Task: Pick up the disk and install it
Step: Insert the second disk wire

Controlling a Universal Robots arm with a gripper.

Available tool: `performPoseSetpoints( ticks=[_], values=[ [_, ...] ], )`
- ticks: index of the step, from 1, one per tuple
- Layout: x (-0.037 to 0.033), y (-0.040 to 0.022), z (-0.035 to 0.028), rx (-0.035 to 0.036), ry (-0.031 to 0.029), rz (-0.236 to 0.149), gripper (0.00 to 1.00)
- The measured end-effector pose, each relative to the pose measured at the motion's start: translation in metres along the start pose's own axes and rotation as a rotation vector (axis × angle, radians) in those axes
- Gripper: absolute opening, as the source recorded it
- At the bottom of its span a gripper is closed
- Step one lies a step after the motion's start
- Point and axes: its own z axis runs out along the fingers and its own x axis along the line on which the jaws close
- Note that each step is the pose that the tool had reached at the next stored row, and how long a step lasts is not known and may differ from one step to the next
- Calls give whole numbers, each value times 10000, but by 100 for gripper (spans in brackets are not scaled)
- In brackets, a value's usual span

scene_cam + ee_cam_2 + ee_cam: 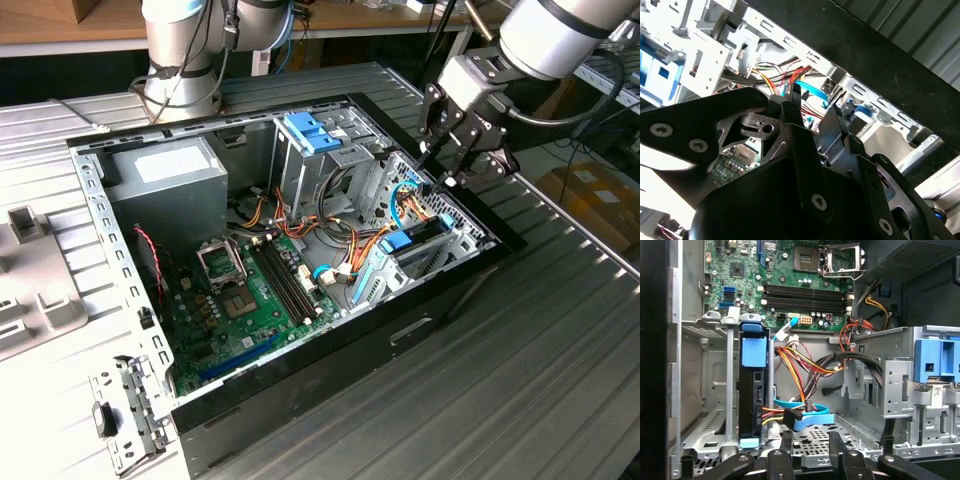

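The disk stands on edge in the metal drive cage of the open computer case, with its brighter blue tab at one end and cables plugged into its side. In the exterior view the disk sits in the cage at the case's right end. My gripper hovers just above and behind that cage, open, with nothing between its fingers. In the first wrist view the gripper is beside the disk and apart from it. Its black fingers also show in the second wrist view.
The green motherboard lies on the case floor, with the grey power supply at the back left. A blue-latched bay rises mid-case. Orange, red and yellow cables and a blue flat cable run close to the disk. Another arm's base stands behind the case.
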Motion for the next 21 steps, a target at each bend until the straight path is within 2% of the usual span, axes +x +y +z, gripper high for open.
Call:
performPoseSetpoints(
  ticks=[5, 7, 13, 21],
  values=[
    [-50, 19, 11, 0, -3, 1, 42],
    [-49, 26, 11, 0, -3, 0, 42],
    [38, 27, -6, 0, -3, 0, 42],
    [51, 27, -46, 0, -3, 0, 42]
  ],
)
